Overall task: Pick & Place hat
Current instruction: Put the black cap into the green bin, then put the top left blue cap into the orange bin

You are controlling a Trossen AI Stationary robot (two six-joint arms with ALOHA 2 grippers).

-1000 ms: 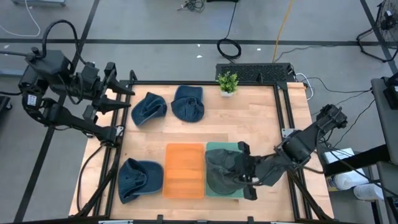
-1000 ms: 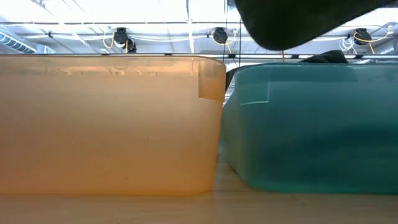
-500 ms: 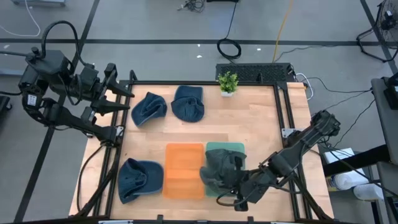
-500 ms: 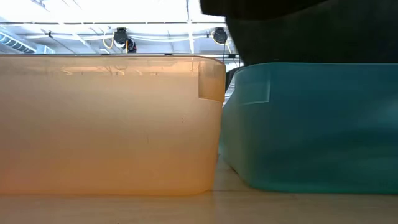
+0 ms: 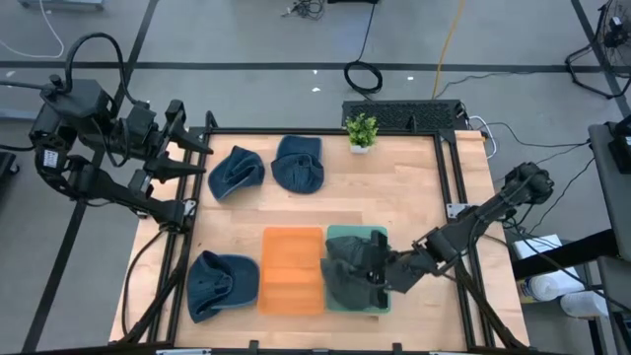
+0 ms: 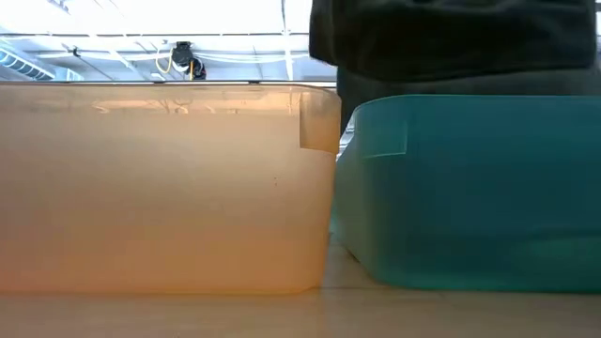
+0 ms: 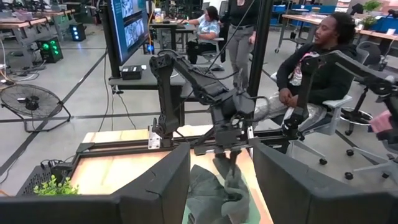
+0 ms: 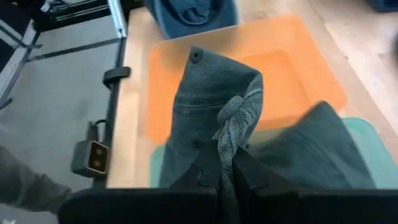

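Grey-green hat (image 5: pixel 345 274) is pinched in your right tool (image 5: pixel 378 279), hanging over the teal bin (image 5: pixel 380 237). Centre it over that bin, lower, then release. Left tool (image 5: pixel 202 158) waits half-open, well away.

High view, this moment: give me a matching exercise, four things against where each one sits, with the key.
Things:
1. grey hat
2. orange bin
3. small plant
4. left end effector

Places:
A. at the table's far edge
B. off the table's left edge, holding nothing
C. in the right end effector, over the teal bin
D. between the teal bin and a blue hat

Pairs: 1-C, 2-D, 3-A, 4-B
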